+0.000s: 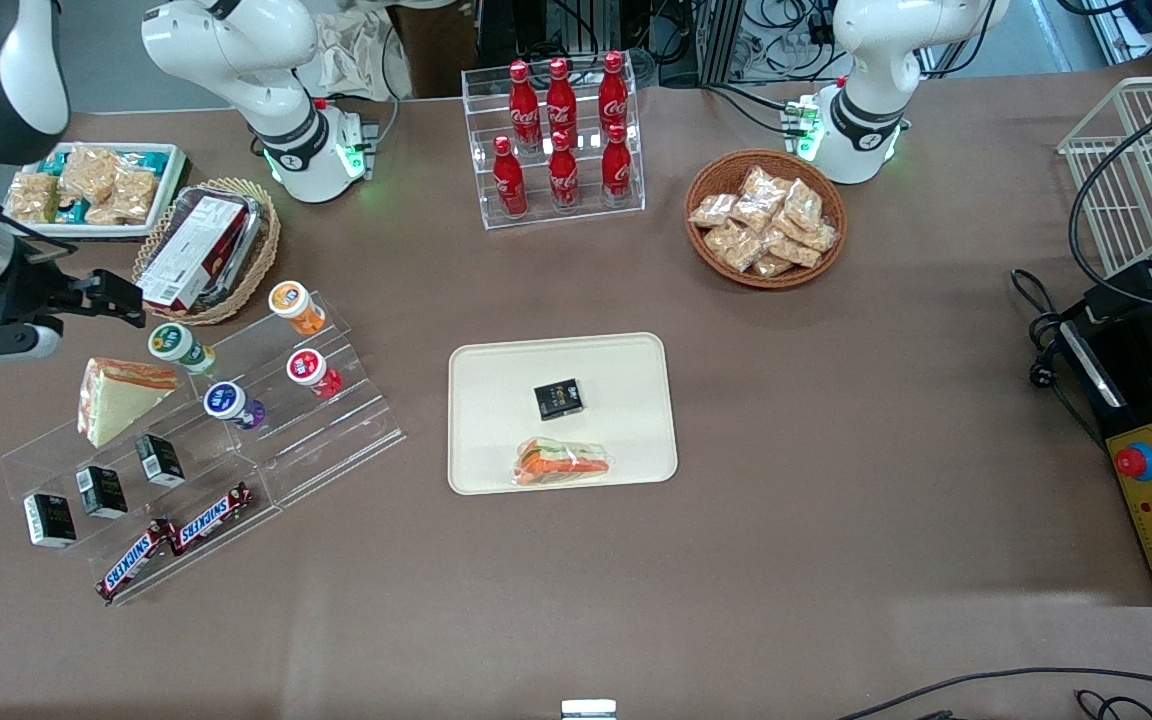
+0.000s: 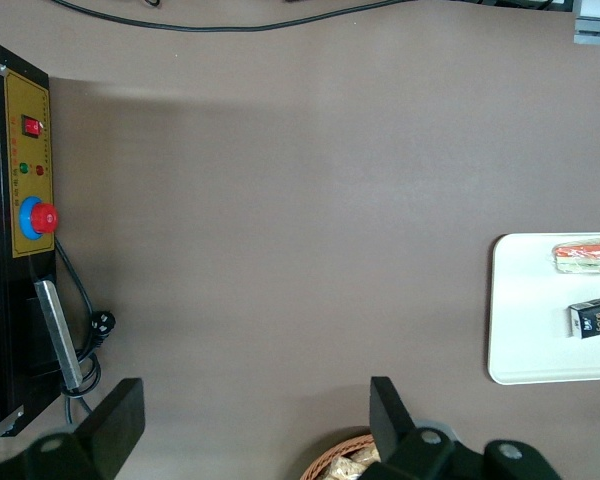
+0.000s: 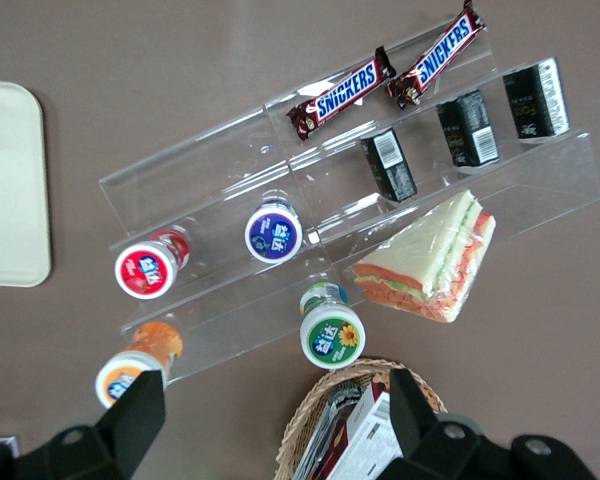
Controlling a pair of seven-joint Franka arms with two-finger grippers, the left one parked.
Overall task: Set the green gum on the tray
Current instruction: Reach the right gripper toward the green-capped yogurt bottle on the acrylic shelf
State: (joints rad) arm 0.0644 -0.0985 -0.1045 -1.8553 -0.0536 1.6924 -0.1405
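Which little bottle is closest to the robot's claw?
The green gum sits closest to the open gripper, on the clear rack's top step beside the sandwich. The orange, red and purple bottles stand farther away.

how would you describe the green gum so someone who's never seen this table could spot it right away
Find the clear acrylic stepped rack at the working arm's end of the table. The green gum, a small green-bodied bottle with a white lid, lies on an upper step beside the wrapped triangular sandwich, near the open hand. Its neighbours are orange, red and purple.
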